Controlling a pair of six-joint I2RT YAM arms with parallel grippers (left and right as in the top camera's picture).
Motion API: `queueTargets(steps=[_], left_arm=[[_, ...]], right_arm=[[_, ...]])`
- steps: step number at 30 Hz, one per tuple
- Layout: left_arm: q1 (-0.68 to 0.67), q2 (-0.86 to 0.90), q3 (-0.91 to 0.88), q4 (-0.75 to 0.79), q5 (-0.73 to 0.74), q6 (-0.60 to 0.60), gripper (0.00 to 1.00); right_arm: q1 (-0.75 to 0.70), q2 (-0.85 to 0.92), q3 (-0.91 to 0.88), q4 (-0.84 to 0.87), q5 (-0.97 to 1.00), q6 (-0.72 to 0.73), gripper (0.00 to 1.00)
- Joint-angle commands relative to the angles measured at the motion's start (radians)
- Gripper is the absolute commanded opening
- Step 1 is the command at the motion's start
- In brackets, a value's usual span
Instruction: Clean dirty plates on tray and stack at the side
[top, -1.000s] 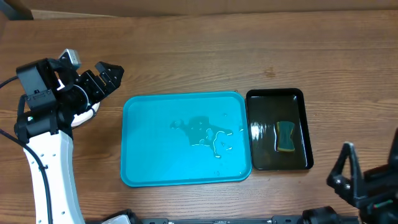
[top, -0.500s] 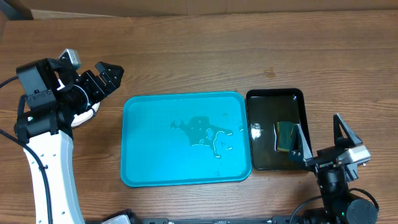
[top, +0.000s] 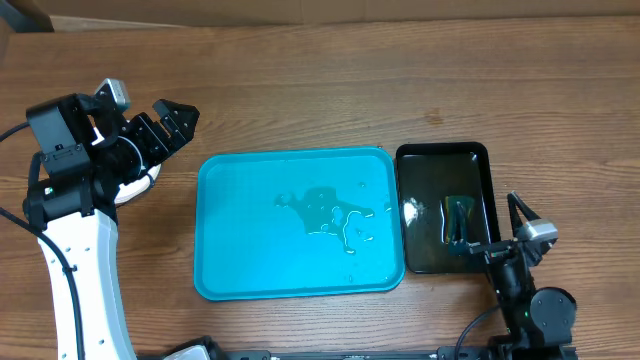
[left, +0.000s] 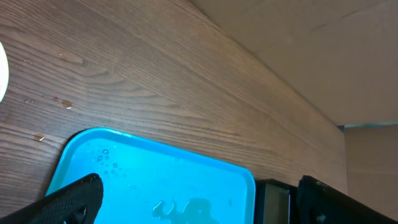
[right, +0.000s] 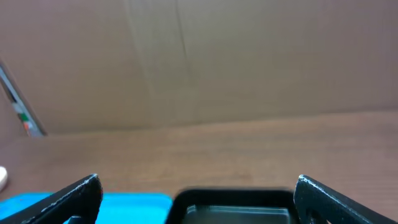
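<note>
Looks like the tail end to me: the tray (top: 240, 235) sits mid-frame with only a puddle (top: 335, 212) on it, long axis running left to right. All I can spot of the plates (top: 137, 187) is a white sliver at left, tucked under the left gripper (top: 172, 128), so I can't count the stack. Left jaws are apart and empty. The right gripper (top: 492, 228), jaws apart too, hovers lower right over the black tray (top: 440, 149) by the sponge (top: 458, 218). Next I'd guess backing both arms off without bumping the stack.
</note>
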Motion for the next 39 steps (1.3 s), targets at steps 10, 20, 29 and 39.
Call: queueTargets(steps=[10,20,29,39], left_arm=[[-0.004,0.003,0.014,0.001,0.018,0.024,1.0],[-0.004,0.003,0.014,0.001,0.018,0.024,1.0],[-0.003,0.003,0.011,0.002,0.017,0.024,1.0],[-0.057,-0.109,0.0,-0.003,-0.112,0.024,1.0]], right_arm=[[-0.015,-0.01,-0.01,-0.039,0.016,0.003,1.0],[-0.015,-0.01,-0.01,-0.039,0.016,0.003,1.0],[-0.015,-0.01,-0.01,-0.039,0.016,0.003,1.0],[-0.015,-0.01,-0.01,-0.039,0.016,0.003,1.0]])
